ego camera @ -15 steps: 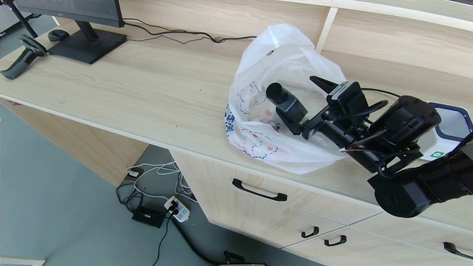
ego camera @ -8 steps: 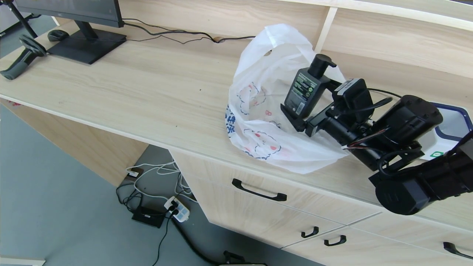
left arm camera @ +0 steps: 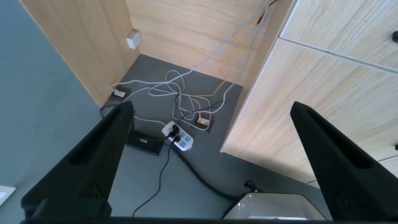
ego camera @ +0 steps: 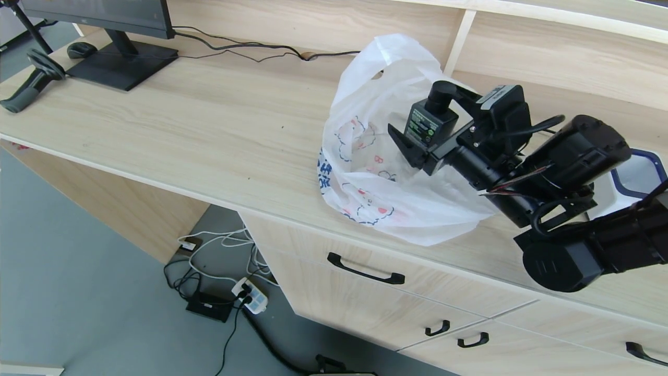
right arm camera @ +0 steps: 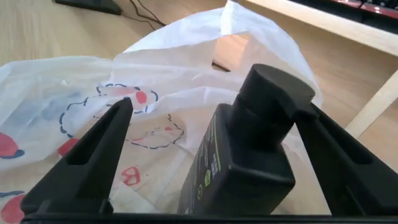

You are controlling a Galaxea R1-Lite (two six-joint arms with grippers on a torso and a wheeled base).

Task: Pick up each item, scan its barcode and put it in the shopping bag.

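Bottle (ego camera: 429, 121) sits between my right gripper's fingers in shopping bag (ego camera: 365, 177), not clamped; left gripper (left arm camera: 211, 107) spread wide.

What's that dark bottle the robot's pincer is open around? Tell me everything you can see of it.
The bottle is near black and looks like plastic, with a squarish body and a round black pump head on top. One face carries a label with small print and green marks. It sits tilted between the fingers of the right pincer, let go and resting inside the white shopping bag.
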